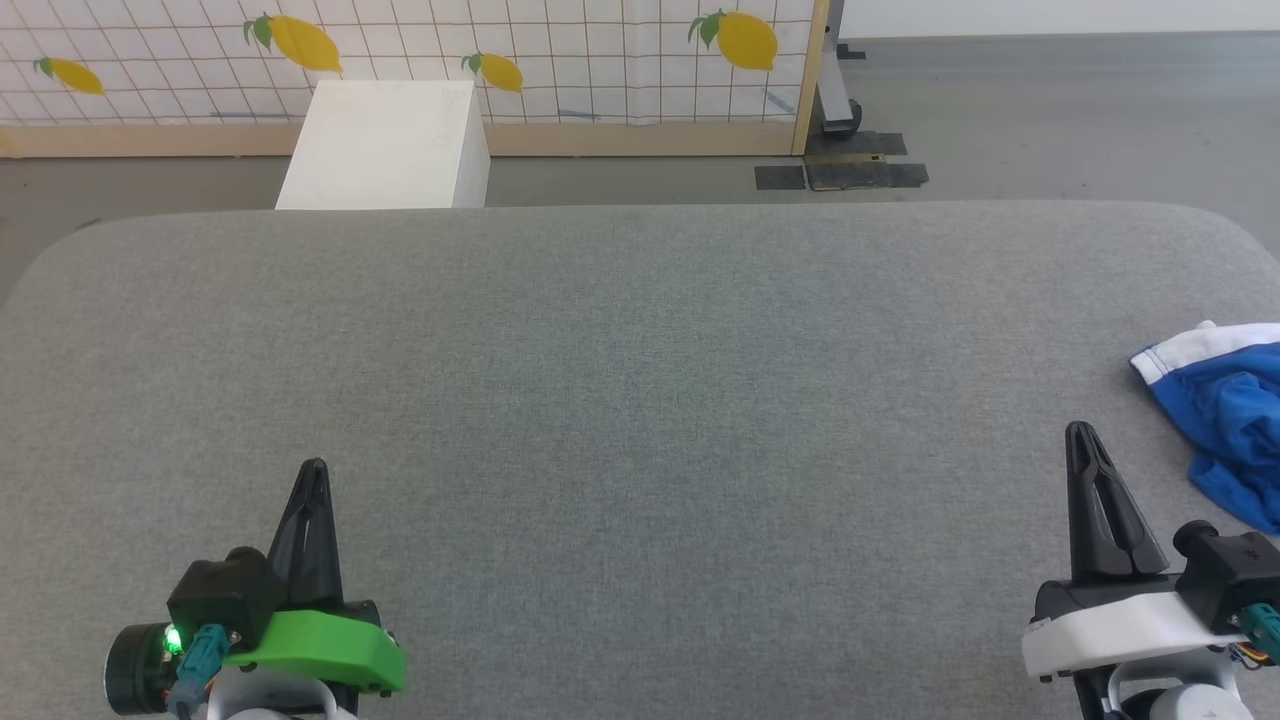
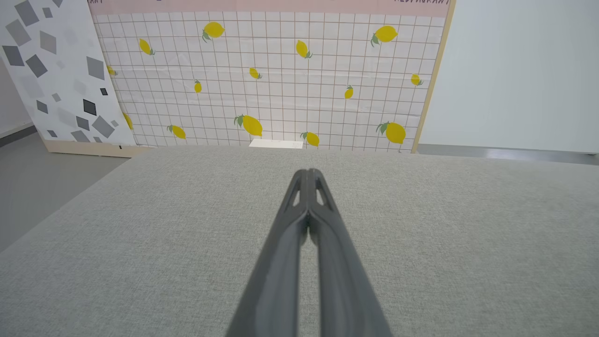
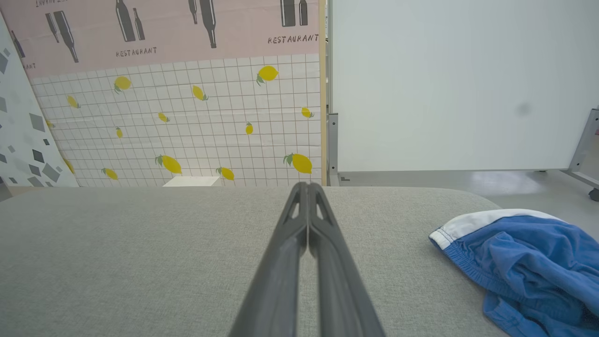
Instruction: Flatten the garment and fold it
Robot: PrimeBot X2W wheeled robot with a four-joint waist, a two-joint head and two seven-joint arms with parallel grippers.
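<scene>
over grey table (image 1: pixel 640 380), left claw (image 1: pixel 313 470) pressed closed, right claw (image 1: pixel 1080 432) closed, both empty

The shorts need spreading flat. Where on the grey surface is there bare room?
Bare: the whole middle of the grey surface, between the left tool and right tool. Crowded at the right edge, where the crumpled blue shorts lie.

A grey fabric surface (image 1: pixel 640 400) has rounded far corners. Beyond its far edge a white box (image 1: pixel 385 145) stands on the grey floor (image 1: pixel 1050 110), before a lemon-printed grid panel (image 1: pixel 600 60) in a pale wooden frame. Dark tape patches (image 1: pixel 840 175) lie by a wheeled metal leg (image 1: pixel 838 110). Beside the lemon panel stands a white panel with grey squares (image 2: pixel 51 70); above the grid a pink band (image 3: pixel 164 32) reads "RESTAURANT".
</scene>
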